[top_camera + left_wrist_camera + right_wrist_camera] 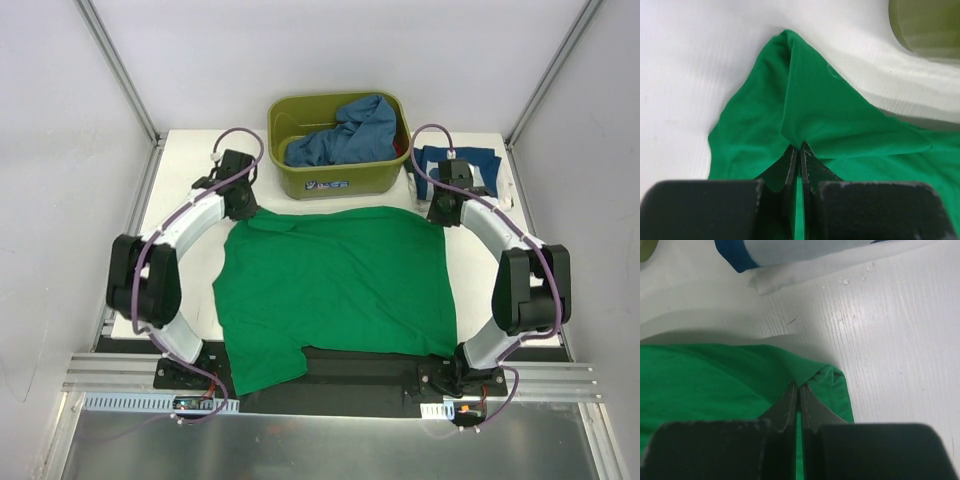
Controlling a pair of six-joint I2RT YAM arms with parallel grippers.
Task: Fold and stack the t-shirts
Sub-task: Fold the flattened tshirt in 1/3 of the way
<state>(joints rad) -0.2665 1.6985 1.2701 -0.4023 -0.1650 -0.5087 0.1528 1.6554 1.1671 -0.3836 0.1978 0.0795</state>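
A bright green t-shirt lies spread over the middle of the white table, one sleeve hanging past the near edge. My left gripper is shut on its far left corner; in the left wrist view the jaws pinch a raised fold of green cloth. At the far right corner my right gripper is shut on the green shirt as well, its tips biting the hem. A mid-blue t-shirt is bunched in the tub. A navy t-shirt with a pale print lies folded at the far right.
An olive-green plastic tub stands at the table's far edge, just behind the green shirt and between both grippers. Its rim shows at the top right of the left wrist view. The folded navy shirt's edge lies just beyond the right gripper.
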